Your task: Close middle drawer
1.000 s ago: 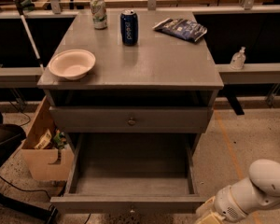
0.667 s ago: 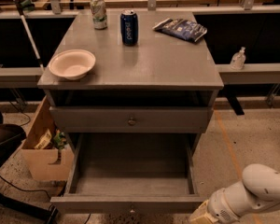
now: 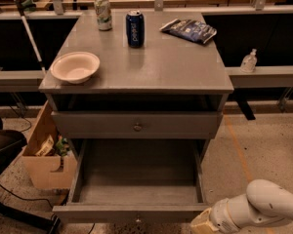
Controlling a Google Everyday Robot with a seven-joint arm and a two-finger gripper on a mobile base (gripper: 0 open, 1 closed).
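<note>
The middle drawer (image 3: 132,212) is a wide, flat grey wooden drawer with a thin front board and a tiny round knob. It is pulled far out at the bottom of the picture. It sits under the taller grey drawer front (image 3: 136,126) with the bigger metal knob, which looks shut. The tool (image 3: 201,224) is the cream tip of the fat white robot arm (image 3: 273,204). It is low down on the right, just beside the right end of the thin front board. I cannot tell if the tool is open or closed. The drawer is so far out that I think the job has only just begun. To do it well, the tool should go to the front board, close to the tiny knob, and push straight back. A push on one corner could twist the drawer and make it stick. A slow, even push is best. Then the cream round bowl (image 3: 74,66) and the tall blue can (image 3: 135,28) on the grey tabletop (image 3: 161,67) will not shake.
</note>
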